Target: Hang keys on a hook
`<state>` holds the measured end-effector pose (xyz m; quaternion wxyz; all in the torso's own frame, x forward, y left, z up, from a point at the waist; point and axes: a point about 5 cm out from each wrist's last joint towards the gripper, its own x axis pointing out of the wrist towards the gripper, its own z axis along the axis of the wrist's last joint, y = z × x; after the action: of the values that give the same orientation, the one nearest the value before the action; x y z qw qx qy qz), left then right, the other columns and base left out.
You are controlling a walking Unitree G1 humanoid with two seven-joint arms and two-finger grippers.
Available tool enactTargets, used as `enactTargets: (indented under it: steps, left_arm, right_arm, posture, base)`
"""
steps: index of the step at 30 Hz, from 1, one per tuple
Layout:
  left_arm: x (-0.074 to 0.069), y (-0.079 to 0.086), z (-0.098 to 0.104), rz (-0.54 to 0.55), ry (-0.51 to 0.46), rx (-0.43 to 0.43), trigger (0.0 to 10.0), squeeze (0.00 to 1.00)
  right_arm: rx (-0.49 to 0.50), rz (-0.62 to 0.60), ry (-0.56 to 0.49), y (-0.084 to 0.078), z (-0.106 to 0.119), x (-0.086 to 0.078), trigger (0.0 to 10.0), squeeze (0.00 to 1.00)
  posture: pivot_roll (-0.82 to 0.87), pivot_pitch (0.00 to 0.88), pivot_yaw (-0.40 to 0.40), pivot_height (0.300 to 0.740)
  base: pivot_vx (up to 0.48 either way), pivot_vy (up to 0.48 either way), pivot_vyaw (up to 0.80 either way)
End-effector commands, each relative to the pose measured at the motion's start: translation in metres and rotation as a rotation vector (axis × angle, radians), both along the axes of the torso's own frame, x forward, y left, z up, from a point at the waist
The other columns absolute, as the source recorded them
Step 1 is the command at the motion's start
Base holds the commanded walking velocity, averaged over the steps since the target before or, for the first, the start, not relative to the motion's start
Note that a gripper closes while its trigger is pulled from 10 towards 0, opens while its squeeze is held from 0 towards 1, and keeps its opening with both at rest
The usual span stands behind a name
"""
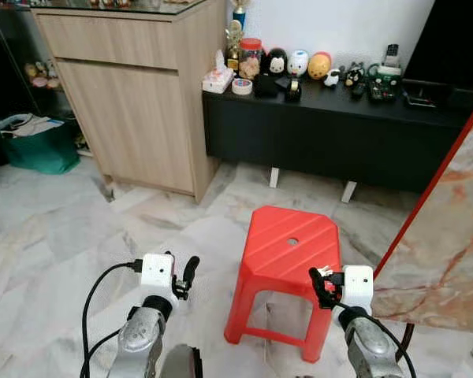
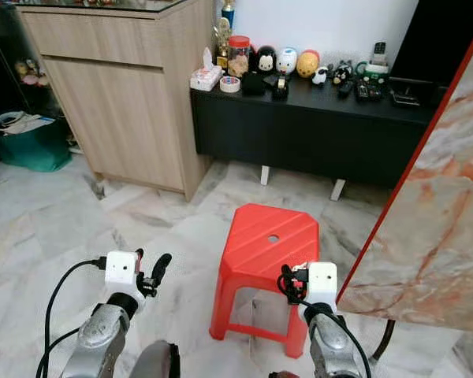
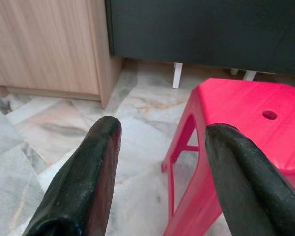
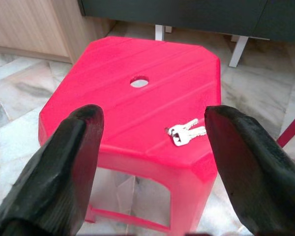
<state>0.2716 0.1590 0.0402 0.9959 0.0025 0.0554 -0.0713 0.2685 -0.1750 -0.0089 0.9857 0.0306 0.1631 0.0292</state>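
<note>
A small bunch of silver keys lies on the top of a red plastic stool, near the stool's edge closest to me and to the right of its centre hole. My right gripper is open at that edge, with the keys lying between its fingers and nothing held. In the left eye view the right gripper sits at the stool's near right corner. My left gripper is open and empty, left of the stool, raised over the floor; its wrist view shows the stool off to one side.
A light wooden cabinet stands at the back left, and a low black console with figurines and small items runs along the wall. A marble-patterned panel with a red edge stands close on the right. A green bag sits far left.
</note>
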Motion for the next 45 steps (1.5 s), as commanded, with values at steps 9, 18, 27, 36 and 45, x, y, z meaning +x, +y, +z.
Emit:
enactTargets:
  steps: [9,18,27,36,45]
  left_arm:
    - [0.003,-0.002,0.004,-0.002,-0.012,-0.019,10.0,0.00]
    - [0.003,-0.002,0.005,0.003,-0.018,-0.025,10.0,0.00]
    - [0.003,-0.002,0.005,0.005,-0.017,-0.024,10.0,0.00]
    - [0.001,0.001,0.004,0.002,-0.008,-0.015,10.0,0.00]
    - [0.003,0.002,0.005,0.002,-0.012,-0.014,10.0,0.00]
  right_arm:
    - [-0.004,0.033,-0.017,0.000,0.004,0.004,10.0,0.00]
    - [0.006,0.041,-0.017,0.002,0.003,0.003,10.0,0.00]
    - [0.015,0.032,0.003,0.002,0.001,0.004,10.0,0.00]
    - [0.014,-0.002,0.044,-0.005,-0.003,0.002,10.0,0.00]
    - [0.011,-0.005,0.087,-0.006,-0.007,0.001,10.0,0.00]
  posture:
    - [0.02,0.000,-0.026,0.622]
    - [0.02,0.000,-0.026,0.622]
    - [0.02,0.000,-0.027,0.622]
    - [0.03,0.000,-0.025,0.622]
    - [0.03,0.000,-0.024,0.622]
  base:
    - [0.318,0.000,0.00]
    - [0.330,0.000,0.26]
    - [0.334,0.000,0.00]
    - [0.326,0.000,0.00]
    - [0.284,0.000,0.00]
